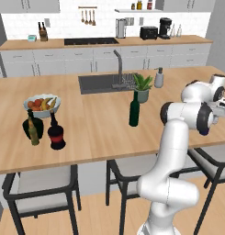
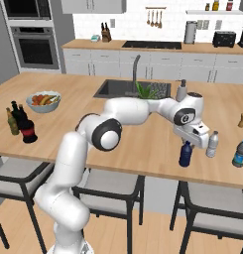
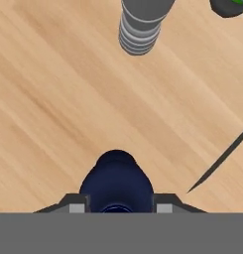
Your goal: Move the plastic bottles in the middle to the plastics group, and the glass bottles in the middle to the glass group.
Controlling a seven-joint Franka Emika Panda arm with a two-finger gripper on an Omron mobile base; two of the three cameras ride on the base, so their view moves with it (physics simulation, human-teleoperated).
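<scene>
The small dark blue plastic bottle (image 2: 185, 155) stands upright on the island counter near its front right edge. My gripper (image 2: 189, 144) points down over its cap. In the hand view the bottle (image 3: 116, 181) fills the gap between my fingertips (image 3: 78, 208); whether they press on it I cannot tell. The clear whitish water bottle (image 2: 212, 144) (image 3: 141, 27) stands just to its right. The tall green wine bottle (image 1: 134, 110) is mid-counter. The squat black bottle with a red band (image 1: 56, 133) (image 2: 28, 131) sits beside the fat green bottle (image 1: 27, 126) and the olive-brown bottle (image 1: 34, 133) at the left.
A bottle with a mostly blue label (image 2: 239, 153) stands further right, and a brown shaker (image 2: 240, 120) behind it. A fruit bowl (image 1: 42, 104), the sink (image 1: 104, 82), a potted plant (image 1: 142, 87) and a soap dispenser (image 1: 159, 78) lie further back. Stools line the front edge.
</scene>
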